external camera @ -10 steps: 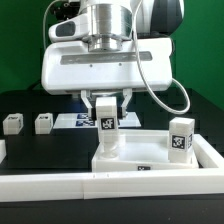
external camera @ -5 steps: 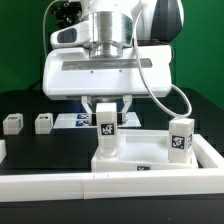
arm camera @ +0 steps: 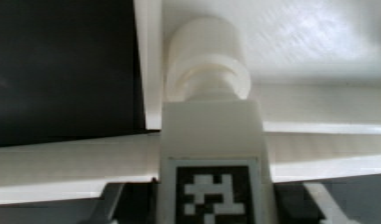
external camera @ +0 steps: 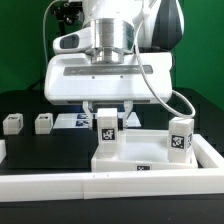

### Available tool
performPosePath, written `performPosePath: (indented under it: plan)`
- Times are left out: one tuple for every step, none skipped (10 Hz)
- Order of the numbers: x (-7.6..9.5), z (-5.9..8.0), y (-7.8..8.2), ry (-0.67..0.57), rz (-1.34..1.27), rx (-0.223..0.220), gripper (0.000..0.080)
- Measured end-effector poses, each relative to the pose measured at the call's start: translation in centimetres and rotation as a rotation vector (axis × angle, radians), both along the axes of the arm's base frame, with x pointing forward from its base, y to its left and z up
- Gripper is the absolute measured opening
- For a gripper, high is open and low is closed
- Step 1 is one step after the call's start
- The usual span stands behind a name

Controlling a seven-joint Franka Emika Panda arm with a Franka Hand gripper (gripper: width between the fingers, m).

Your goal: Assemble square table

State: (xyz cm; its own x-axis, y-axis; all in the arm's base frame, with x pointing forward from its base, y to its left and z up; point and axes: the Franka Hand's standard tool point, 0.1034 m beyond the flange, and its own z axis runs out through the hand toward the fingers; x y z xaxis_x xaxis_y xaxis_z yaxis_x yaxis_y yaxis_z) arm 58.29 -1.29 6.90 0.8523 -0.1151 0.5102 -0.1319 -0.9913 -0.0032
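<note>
The white square table top [external camera: 155, 158] lies flat inside the white rails. One chunky tagged leg [external camera: 107, 137] stands upright on the top's corner at the exterior view's left. My gripper [external camera: 107, 113] is shut on the upper part of this leg, one finger on each side. In the wrist view the leg [arm camera: 210, 95] runs down to the top [arm camera: 320, 40], its tag sitting between my gripper's [arm camera: 213, 197] dark fingers. A second leg [external camera: 180, 138] stands upright at the top's right corner. Two loose legs [external camera: 12, 124] [external camera: 43, 123] rest on the black table at the left.
White L-shaped rails [external camera: 100, 186] frame the top along the front and the exterior view's right [external camera: 214, 150]. The marker board [external camera: 72, 120] lies behind the gripper. A cable [external camera: 172, 92] loops down on the right of the hand.
The hand has sunk a little lower with the leg. All other parts stay where they were.
</note>
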Motion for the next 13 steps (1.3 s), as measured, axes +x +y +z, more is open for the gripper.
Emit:
performPosePath:
  plan:
    - [-0.11,-0.14,0.12,-0.015,0.002,-0.007,0.0290]
    - [-0.19,-0.17,0.17,-0.018,0.003,-0.009,0.0290]
    - [-0.20,-0.18,0.16,-0.021,0.003,-0.011,0.0290]
    - [-0.23,-0.18,0.17,-0.023,0.003,-0.011,0.0290]
    - [-0.19,-0.17,0.17,-0.015,0.003,-0.009,0.0290]
    - [-0.15,-0.16,0.15,-0.009,0.003,-0.006,0.0290]
    - [-0.23,-0.28,0.17,-0.003,0.003,-0.005,0.0368]
    - [-0.31,-0.40,0.20,0.003,0.004,-0.003,0.0368]
    - [-0.31,-0.40,0.20,0.003,0.004,-0.003,0.0549]
    - [-0.32,-0.41,0.20,0.003,0.004,-0.003,0.0549]
    - [-0.32,-0.42,0.20,0.003,0.004,-0.003,0.0631]
    - [-0.32,-0.42,0.20,0.003,0.004,-0.003,0.0644]
    - [-0.32,-0.42,0.20,0.003,0.004,-0.003,0.0644]
